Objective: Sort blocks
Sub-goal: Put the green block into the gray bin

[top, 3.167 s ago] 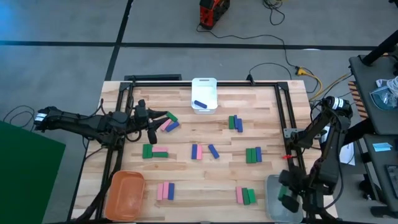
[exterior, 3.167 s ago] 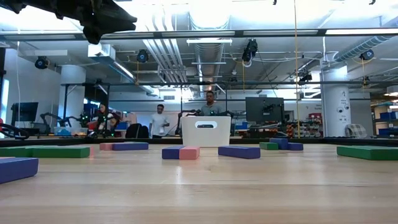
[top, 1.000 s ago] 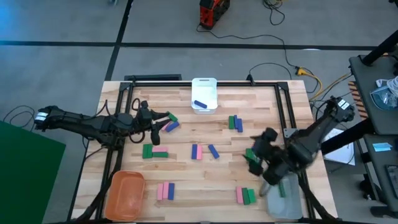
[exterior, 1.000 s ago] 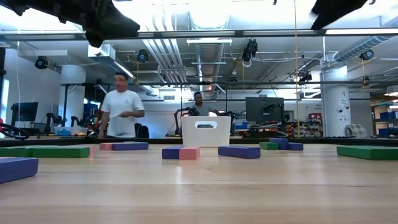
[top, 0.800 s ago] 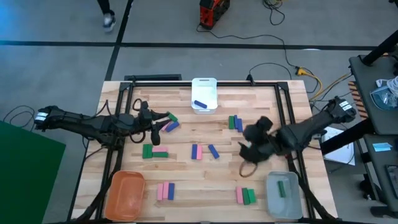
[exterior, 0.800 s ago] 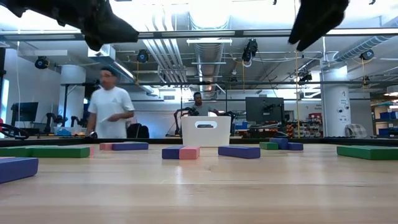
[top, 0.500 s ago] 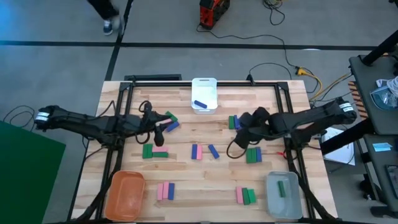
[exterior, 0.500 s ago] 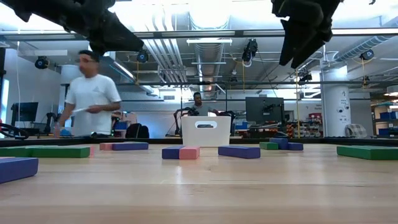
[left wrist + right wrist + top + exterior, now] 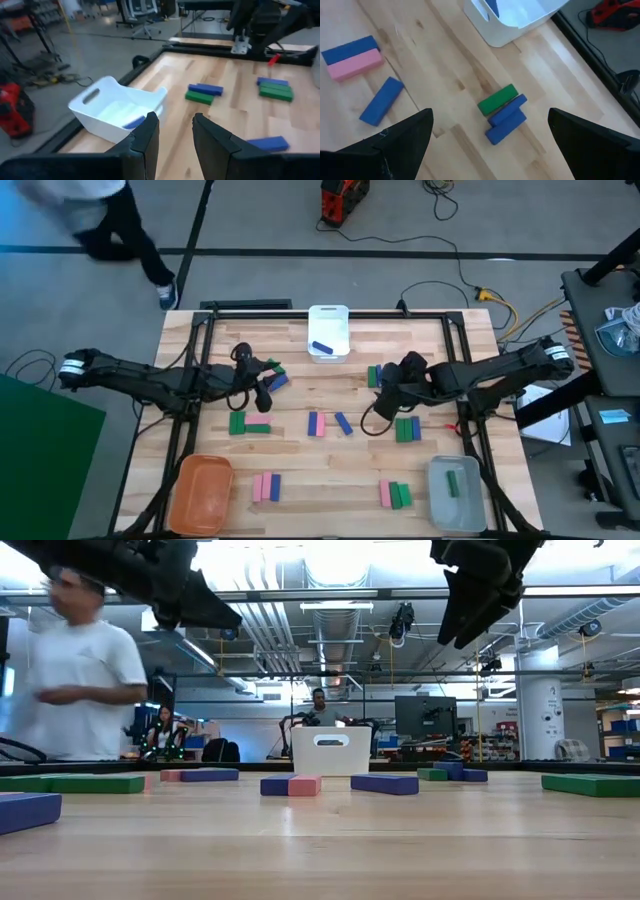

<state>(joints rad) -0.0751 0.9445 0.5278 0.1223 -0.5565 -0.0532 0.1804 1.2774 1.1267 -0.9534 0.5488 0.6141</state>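
Note:
Pink, blue and green blocks lie in small groups on the wooden table. My left gripper (image 9: 262, 376) hangs open above the pink, blue and green blocks (image 9: 276, 374) at the far left; nothing is between its fingers (image 9: 174, 125). My right gripper (image 9: 384, 388) hangs wide open over a green block (image 9: 497, 99) with blue blocks (image 9: 507, 118) beside it, right of centre (image 9: 378, 377). In the low view both grippers, left (image 9: 205, 605) and right (image 9: 470, 615), are high above the table.
A white bin (image 9: 328, 330) at the far middle holds a blue block (image 9: 321, 347). An orange bin (image 9: 203, 490) stands near left. A grey bin (image 9: 440, 505) near right holds a green block (image 9: 452, 483). More block groups (image 9: 265, 487) (image 9: 394, 495) (image 9: 407, 428) lie across the table. A person (image 9: 75, 670) passes behind.
My right gripper has swung from beside the grey bin toward the table's far edge and left, ending above the green and blue blocks right of centre. My left gripper has crept toward the right. A person has walked across behind the table.

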